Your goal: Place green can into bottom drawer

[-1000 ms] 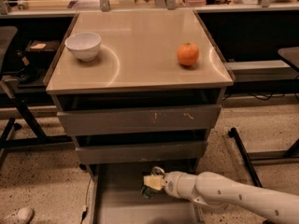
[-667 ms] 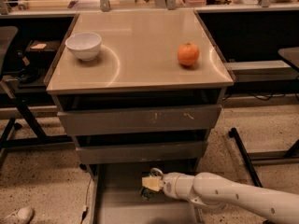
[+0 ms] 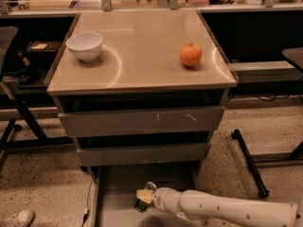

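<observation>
The bottom drawer (image 3: 118, 186) is pulled out, a wide shallow grey tray under the two upper drawers. My white arm reaches into it from the lower right. My gripper (image 3: 144, 198) is over the drawer floor near its middle, shut on the green can (image 3: 140, 205). The can is small and dark green; its lower part shows below the pale fingers (image 3: 143, 194) and its silver top above them. It hangs just above or on the drawer floor; I cannot tell which.
The two upper grey drawers (image 3: 142, 120) have scratched fronts. On the beige top stand a white bowl (image 3: 84, 46) at the left and an orange fruit (image 3: 191, 55) at the right. A black frame leg (image 3: 248, 161) lies on the floor at the right, and a shoe (image 3: 16, 218) at the lower left.
My gripper has shifted a little left and down inside the bottom drawer with the can. Bowl and orange have not moved.
</observation>
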{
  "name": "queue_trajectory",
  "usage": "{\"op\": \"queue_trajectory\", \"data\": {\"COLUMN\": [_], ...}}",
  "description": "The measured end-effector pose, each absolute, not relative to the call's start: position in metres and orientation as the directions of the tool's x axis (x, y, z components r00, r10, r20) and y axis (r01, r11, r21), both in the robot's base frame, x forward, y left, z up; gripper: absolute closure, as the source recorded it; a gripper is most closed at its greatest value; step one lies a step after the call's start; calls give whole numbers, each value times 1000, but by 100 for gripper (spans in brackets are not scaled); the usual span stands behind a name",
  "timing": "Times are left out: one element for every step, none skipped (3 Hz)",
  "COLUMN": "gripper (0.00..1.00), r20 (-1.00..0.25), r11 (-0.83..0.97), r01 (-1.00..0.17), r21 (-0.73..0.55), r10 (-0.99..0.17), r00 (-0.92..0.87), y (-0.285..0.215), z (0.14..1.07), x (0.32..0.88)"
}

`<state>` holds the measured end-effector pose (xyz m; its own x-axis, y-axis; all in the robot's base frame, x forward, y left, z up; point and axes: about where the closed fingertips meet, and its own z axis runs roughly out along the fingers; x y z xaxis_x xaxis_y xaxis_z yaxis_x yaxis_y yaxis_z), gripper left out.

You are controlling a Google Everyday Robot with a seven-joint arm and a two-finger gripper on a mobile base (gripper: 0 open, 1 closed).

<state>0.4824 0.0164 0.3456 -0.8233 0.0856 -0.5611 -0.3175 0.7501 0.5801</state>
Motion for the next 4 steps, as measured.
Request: {"op": "queue_trajectory", "data": {"gripper": [100,100,100,100], "r20": [-541,-533,-528,-540], "r11": [777,782,781,801], "r01": [-259,-240,-229,-175], "r21": [574,575,581,573], "r10": [123,136,148,208], "r00": [-832,-835,-836,-816], "y": [21,22,28,30], "z": [303,292,280,258], "x": [485,483,486,497]}}
